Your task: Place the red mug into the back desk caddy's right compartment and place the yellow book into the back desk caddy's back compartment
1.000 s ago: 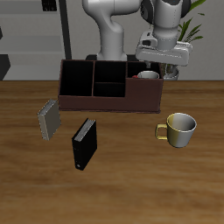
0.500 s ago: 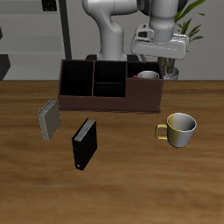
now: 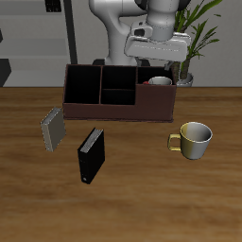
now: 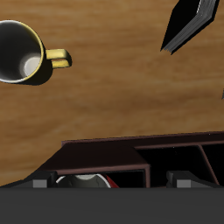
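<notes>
The red mug (image 3: pixel 159 82) stands upright inside the right compartment of the back desk caddy (image 3: pixel 104 110), its pale inside, rim and a bit of its red handle showing over the wall. My gripper (image 3: pixel 159 62) hangs open above it, apart from the mug, with nothing between the fingers. In the wrist view the red mug (image 4: pixel 84 181) sits in the caddy (image 4: pixel 131 150) between my spread fingertips (image 4: pixel 39 184). The yellow book (image 3: pixel 52 128), grey-tan, lies on the table in front of the caddy's other end.
A black book (image 3: pixel 89 154) lies near the table's middle, beside the yellow book. A yellowish-cream mug (image 3: pixel 194 139) stands in front of the caddy's mug end. A potted plant (image 3: pixel 195 38) is behind the caddy.
My gripper has risen from the mug in the right compartment and shifted slightly towards the caddy's middle. The mug stays in the cell; nothing else moved.
</notes>
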